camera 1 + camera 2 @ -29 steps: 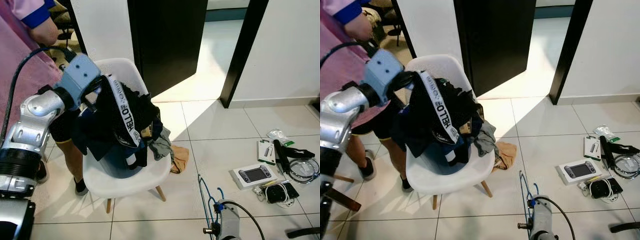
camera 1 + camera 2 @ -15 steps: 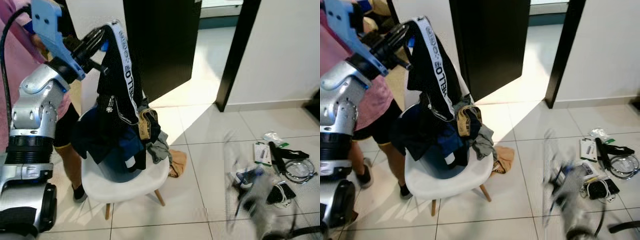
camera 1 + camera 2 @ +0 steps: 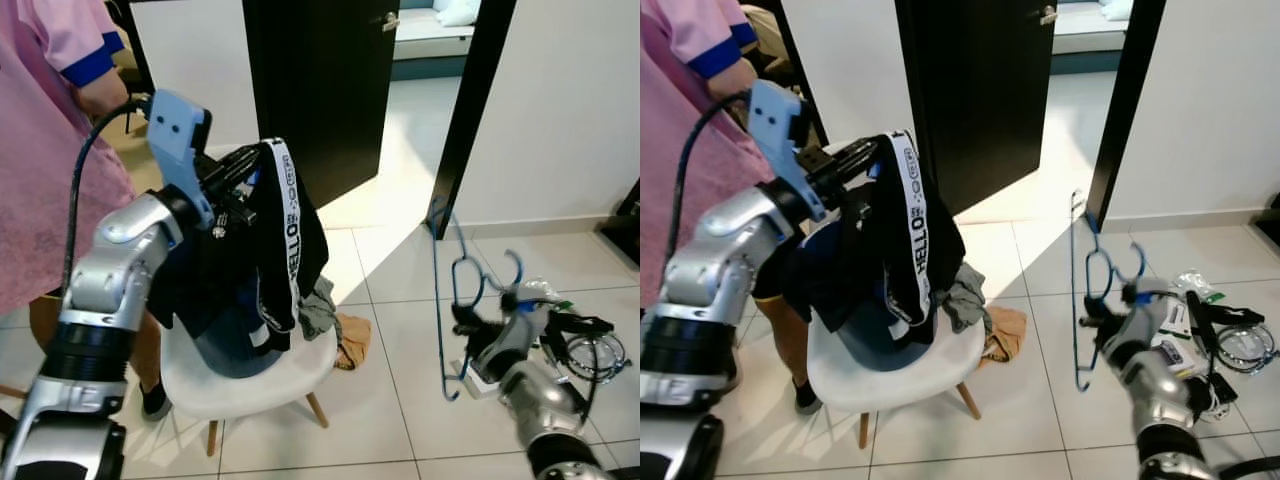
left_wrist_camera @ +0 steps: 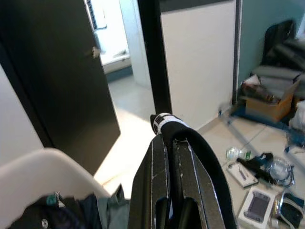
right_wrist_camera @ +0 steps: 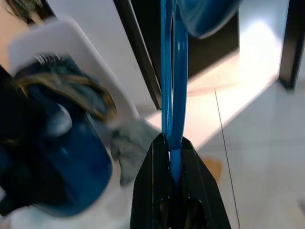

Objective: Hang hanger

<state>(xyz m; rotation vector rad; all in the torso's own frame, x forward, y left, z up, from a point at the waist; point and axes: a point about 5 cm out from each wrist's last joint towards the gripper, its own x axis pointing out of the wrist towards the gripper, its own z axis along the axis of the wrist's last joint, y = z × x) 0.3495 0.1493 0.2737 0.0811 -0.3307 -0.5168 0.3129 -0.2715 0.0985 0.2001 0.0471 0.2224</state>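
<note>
Here the blue hanger [image 3: 446,300] stands upright, clamped in the right hand [image 3: 468,322].

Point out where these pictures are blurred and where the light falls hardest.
Right wrist view: chair and clothes smeared, blue hanger fairly sharp. Eye views: sharp, a bright sunlit patch on the floor tiles past the dark door. Left wrist view: slightly soft.

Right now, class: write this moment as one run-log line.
left gripper: shut on black garment, lifted above white chair | right gripper: shut on blue hanger | hanger: not yet hung
</note>
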